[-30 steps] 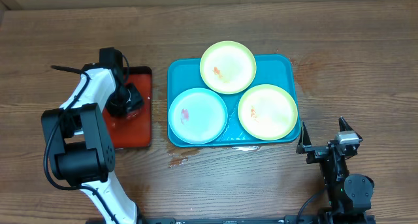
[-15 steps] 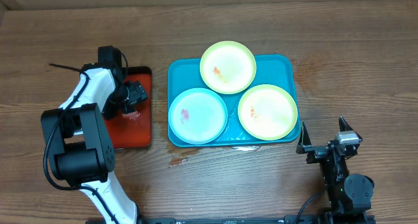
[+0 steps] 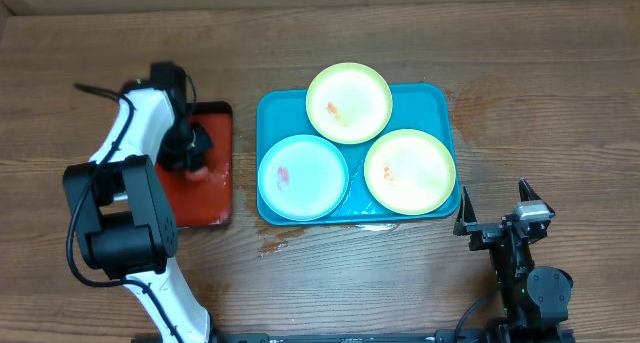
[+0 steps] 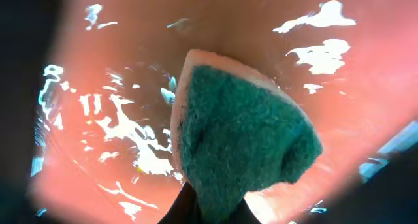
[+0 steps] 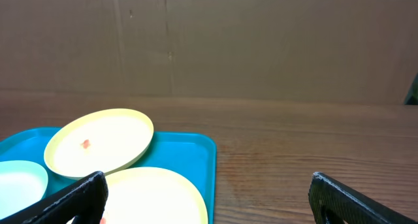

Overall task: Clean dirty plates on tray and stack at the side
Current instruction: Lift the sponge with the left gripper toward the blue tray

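On the wooden tabletop (image 3: 520, 73), your teal-blue tray (image 3: 270, 113) lay with its long axis running left to right in the overhead view. It was a smooth plastic rectangle with rounded corners and a raised rim.

Three round, shallow plastic plates sat on it. A light blue plate (image 3: 303, 176) lay at the near left with a small red smear. A yellow-green plate (image 3: 410, 171) lay at the near right with faint orange marks. A second yellow-green plate (image 3: 348, 103) sat at the far middle, its edge riding over the tray's far rim, so it looked tilted in the right wrist view. Being round, the plates pointed no particular way.

Left of that tray, and apart from it, stood the smaller red tray (image 3: 215, 198), glossy and wet. Your left arm (image 3: 140, 133) reached over it. Your left jaws were clenched on a sponge (image 4: 248, 139), which had a coarse green scouring face and pale foam at its edge. Your right jaws stood released and wide apart near the teal-blue tray's near right corner, touching nothing.
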Controlling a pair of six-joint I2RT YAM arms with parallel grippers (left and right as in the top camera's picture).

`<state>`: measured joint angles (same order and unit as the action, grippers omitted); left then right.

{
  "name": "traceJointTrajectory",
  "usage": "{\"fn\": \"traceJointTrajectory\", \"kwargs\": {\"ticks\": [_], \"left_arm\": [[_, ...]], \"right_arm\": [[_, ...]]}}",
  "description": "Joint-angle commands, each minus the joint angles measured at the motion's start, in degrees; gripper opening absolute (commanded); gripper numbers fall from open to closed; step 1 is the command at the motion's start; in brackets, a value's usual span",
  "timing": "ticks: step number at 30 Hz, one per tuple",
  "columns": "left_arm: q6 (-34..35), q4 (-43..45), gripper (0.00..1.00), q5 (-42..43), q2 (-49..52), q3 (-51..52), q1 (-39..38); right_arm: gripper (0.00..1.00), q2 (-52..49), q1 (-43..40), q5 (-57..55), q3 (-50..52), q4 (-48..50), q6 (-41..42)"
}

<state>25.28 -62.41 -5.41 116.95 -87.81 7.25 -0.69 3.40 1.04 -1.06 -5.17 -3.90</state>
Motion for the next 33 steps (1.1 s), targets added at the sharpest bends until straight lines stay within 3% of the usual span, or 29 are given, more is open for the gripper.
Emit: {"fn": "traceJointTrajectory", "kwargs": {"ticks": [1, 5, 8, 17, 25, 30, 33], "left_arm": [[-0.02, -5.88, 0.04, -0.96, -0.87, -10.86, -0.02], [-0.02, -14.23, 0.04, -0.94, -1.51, -19.54, -0.02], [0.02, -15.91, 0.04, -0.98, -1.57, -20.39, -0.09], [0.59, -1.88, 0.04, 1.16, -0.81, -3.06, 0.09], [-2.97, -13.99, 0.04, 8.35, -5.90, -16.79, 0.02], [-10.78, -14.69, 0.04, 19.08, -12.00, -16.94, -6.75], [-10.97, -15.13, 0.04, 20.13, -12.39, -15.61, -14.45]], "right_arm": [[1.00, 0.52, -0.15, -0.57, 0.59, 0.33, -0.24], [1.00, 0.52, -0.15, -0.57, 0.59, 0.33, -0.24], [1.00, 0.52, -0.15, -0.57, 0.59, 0.33, -0.24], [1.00, 0.52, -0.15, -0.57, 0.59, 0.33, -0.24], [1.00, 0.52, -0.15, -0.57, 0.59, 0.33, -0.24], [1.00, 0.52, -0.15, -0.57, 0.59, 0.33, -0.24], [1.00, 0.52, -0.15, -0.57, 0.59, 0.33, -0.24]]}}
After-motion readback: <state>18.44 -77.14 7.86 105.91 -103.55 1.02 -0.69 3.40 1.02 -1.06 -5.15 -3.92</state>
